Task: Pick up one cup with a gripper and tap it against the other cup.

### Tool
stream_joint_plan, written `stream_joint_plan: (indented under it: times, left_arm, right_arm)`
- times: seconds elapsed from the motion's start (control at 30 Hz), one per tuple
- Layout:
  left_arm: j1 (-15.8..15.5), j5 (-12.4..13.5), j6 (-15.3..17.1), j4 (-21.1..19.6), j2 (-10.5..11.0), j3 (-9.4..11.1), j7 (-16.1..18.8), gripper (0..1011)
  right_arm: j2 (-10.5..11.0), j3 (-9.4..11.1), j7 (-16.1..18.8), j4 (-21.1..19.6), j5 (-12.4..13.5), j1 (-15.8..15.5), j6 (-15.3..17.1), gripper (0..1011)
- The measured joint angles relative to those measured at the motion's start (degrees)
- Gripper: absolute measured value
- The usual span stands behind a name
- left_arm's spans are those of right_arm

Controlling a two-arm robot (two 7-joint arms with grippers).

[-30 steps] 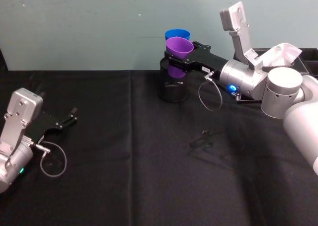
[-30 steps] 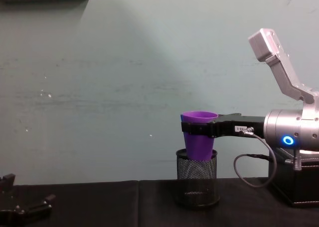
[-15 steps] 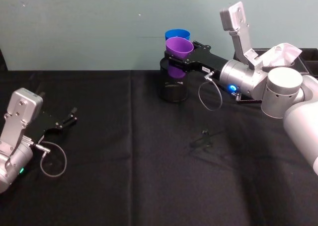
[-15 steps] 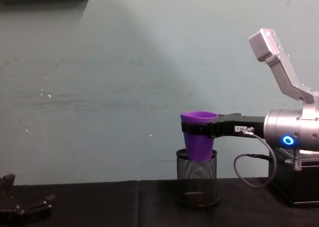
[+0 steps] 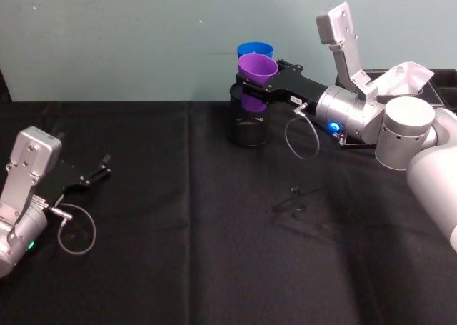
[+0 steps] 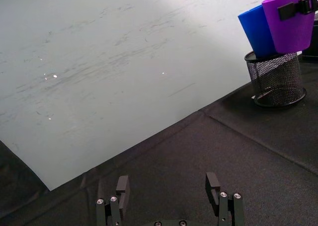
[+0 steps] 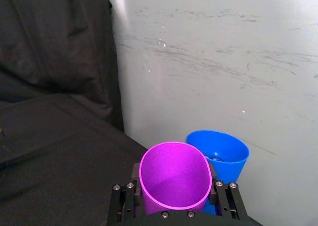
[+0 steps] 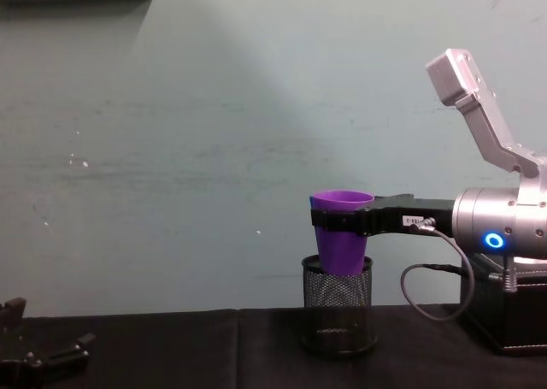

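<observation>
The purple cup (image 5: 257,66) is clamped just under its rim by the right gripper (image 8: 340,222), so it hangs with its base at the mouth of the pen holder (image 8: 338,321). It is held upright, long axis vertical and mouth up, so that its side is presented to the blue cup (image 7: 221,154) standing in the holder just behind. Contact seems likely but cannot be confirmed. The left gripper (image 6: 168,186) is parked wide open, low over the table (image 5: 178,232), well apart.
</observation>
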Motion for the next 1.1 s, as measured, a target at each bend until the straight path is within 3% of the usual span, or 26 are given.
stream_joint_plan:
  times: [1.1]
  left_arm:
    - [0.0,0.0,0.0,0.0,0.0,0.0,0.0,1000]
  right_arm:
    - [0.0,0.0,0.0,0.0,0.0,0.0,0.0,724]
